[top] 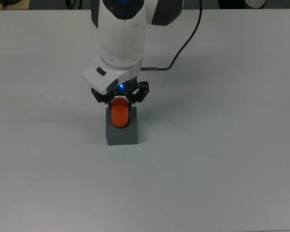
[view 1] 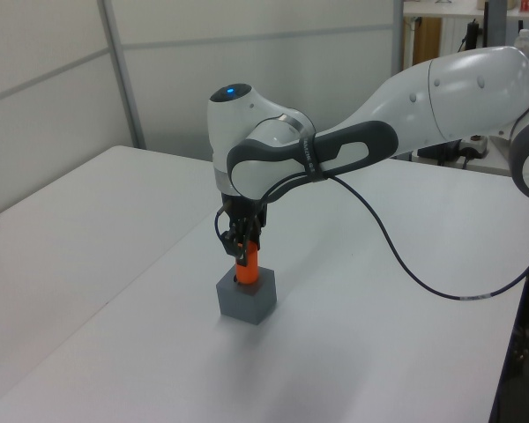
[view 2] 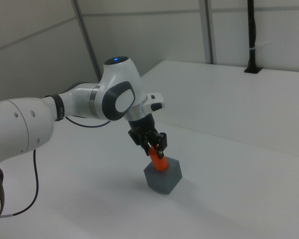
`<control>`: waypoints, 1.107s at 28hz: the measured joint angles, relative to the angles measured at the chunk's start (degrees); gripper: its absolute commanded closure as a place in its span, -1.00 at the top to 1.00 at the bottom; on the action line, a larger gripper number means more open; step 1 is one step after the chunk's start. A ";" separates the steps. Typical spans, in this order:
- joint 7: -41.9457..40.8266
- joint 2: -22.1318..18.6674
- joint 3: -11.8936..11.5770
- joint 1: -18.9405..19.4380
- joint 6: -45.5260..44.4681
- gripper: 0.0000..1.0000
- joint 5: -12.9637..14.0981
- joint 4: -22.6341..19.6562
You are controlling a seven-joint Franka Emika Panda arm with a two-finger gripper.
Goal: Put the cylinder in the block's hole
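Orange cylinder (top: 120,117) gripped by the hand (top: 120,99), lower end at the block's hole.
Dark grey block (top: 121,135) sits mid-counter (top: 222,159); in the right view the cylinder leans, its top to the right view's left. Black cable (view 1: 397,256) trails behind the arm.

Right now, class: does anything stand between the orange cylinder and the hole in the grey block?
Nothing visible does. The cylinder is held by the end effector, its lower end already at the hole in the top of the block. The table around the block is bare.
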 measured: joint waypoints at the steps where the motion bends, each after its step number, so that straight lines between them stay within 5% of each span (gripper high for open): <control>1: 0.00 0.00 0.00 0.00 0.00 0.10 0.00 0.00; 3: 0.00 0.00 0.00 0.00 0.00 0.89 -0.01 -0.01; 4: 0.00 0.00 0.00 0.00 0.00 1.00 -0.02 -0.03; 31: 0.01 -1.86 -0.09 0.00 -3.14 1.00 -0.51 -0.58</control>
